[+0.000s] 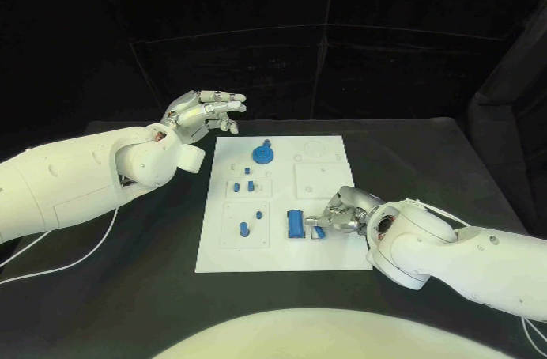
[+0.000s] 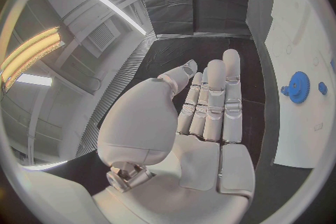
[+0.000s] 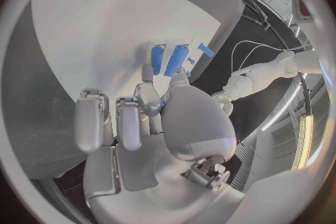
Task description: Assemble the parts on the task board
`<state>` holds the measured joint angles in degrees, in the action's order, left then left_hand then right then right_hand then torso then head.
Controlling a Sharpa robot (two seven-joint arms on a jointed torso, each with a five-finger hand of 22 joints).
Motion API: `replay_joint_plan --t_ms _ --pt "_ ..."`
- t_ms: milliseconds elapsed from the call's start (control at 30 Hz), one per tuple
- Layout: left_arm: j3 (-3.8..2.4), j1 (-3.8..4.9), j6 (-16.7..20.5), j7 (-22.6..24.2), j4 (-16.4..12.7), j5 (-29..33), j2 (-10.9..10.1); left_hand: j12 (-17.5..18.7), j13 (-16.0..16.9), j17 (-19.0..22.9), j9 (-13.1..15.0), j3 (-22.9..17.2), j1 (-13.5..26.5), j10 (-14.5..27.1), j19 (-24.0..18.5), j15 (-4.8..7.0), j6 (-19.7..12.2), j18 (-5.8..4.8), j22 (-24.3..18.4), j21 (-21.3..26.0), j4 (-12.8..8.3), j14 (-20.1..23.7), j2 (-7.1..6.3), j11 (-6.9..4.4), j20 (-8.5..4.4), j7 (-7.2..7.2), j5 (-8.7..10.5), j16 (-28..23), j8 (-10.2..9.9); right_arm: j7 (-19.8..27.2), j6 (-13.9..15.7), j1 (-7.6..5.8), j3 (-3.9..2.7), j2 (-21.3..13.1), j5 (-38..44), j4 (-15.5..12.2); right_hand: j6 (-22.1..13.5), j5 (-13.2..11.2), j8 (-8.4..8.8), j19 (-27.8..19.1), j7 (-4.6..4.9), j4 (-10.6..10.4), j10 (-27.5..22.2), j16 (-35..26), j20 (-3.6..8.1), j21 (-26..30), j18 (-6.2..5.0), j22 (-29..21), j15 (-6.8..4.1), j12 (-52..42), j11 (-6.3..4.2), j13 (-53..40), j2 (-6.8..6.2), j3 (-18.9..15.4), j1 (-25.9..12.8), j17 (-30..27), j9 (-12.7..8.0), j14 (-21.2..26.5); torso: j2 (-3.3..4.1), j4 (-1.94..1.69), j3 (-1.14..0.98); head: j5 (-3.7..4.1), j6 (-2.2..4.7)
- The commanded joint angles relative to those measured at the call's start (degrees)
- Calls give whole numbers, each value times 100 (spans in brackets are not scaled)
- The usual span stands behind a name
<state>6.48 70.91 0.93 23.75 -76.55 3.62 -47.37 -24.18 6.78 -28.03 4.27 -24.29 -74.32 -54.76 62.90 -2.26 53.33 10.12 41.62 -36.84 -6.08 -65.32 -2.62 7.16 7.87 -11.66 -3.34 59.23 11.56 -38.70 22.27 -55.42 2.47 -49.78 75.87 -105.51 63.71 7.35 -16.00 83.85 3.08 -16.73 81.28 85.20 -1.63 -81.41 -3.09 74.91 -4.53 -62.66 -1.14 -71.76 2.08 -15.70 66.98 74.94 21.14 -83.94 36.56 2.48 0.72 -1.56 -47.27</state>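
Observation:
The white task board [image 1: 330, 252] lies in the middle of the black table. A blue gear [image 1: 263, 153] stands near its far edge, and the left wrist view shows that gear [image 2: 299, 87] too. Small blue parts [image 1: 243, 187] and a blue oblong piece [image 1: 247, 229] sit in the left column. A long blue block [image 1: 296, 223] lies near the front. My right hand [image 1: 342, 213] is raised above the board beside the block, with a small blue part [image 1: 318, 232] pinched between thumb and finger [image 3: 148, 95]. My left hand [image 1: 205, 111] hovers beyond the board's far left corner, fingers [image 2: 213, 101] straight and holding nothing.
Recessed outlines [image 1: 316, 177] mark the board's right half. Bare black tabletop [image 1: 433, 161] surrounds the board on all sides. A black curtain [image 1: 342, 66] closes off the back. White cables [image 1: 46, 256] trail from my left arm across the table's left side.

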Motion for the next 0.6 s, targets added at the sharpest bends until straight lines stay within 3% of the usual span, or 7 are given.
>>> replay_joint_plan --t_ms 33,233,500,600 --pt "-4 9 -94 8 -10 -44 -5 -20 7 5 5 32 13 32 -27 -11 -46 39 -5 27 -5 32 43 15 18 4 -13 29 36 116 -93 -8 -2 -29 -8 -57 40 54 -43 138 -26 12 49 21 40 -51 25 214 -55 -53 -27 -20 62 -27 -38 774 17 -458 -2 8 0 -1 -1" --pt "-4 9 -99 1 -5 -45 -5 -22 6 6 5 36 20 39 -28 -12 -48 39 -6 28 -2 33 41 15 19 3 -13 29 39 142 -272 -7 -2 -93 -46 -131 106 244 -132 188 -69 11 136 91 64 -133 51 341 -83 -224 -64 -136 250 -54 -150 883 70 -481 -2 4 1 7 -2" --pt "-4 9 -107 -7 -2 -45 5 -22 6 6 5 36 20 39 -28 -12 -48 39 -6 28 -2 33 41 15 19 3 -13 29 39 199 -319 -7 -1 -102 -94 -137 67 477 -145 181 -70 53 128 84 74 -125 49 330 -89 -178 -67 -118 320 -62 -36 873 92 -477 -1 -6 0 8 9" --pt "-4 9 -105 -9 -1 -45 2 -22 6 6 5 36 20 39 -28 -12 -48 39 -6 28 -2 33 41 15 19 3 -13 29 39 213 -393 -7 -1 -130 -25 -134 49 570 -153 179 -69 176 128 85 76 -123 48 329 -90 -173 -67 -123 275 -41 194 876 104 -476 -2 -2 1 17 7"
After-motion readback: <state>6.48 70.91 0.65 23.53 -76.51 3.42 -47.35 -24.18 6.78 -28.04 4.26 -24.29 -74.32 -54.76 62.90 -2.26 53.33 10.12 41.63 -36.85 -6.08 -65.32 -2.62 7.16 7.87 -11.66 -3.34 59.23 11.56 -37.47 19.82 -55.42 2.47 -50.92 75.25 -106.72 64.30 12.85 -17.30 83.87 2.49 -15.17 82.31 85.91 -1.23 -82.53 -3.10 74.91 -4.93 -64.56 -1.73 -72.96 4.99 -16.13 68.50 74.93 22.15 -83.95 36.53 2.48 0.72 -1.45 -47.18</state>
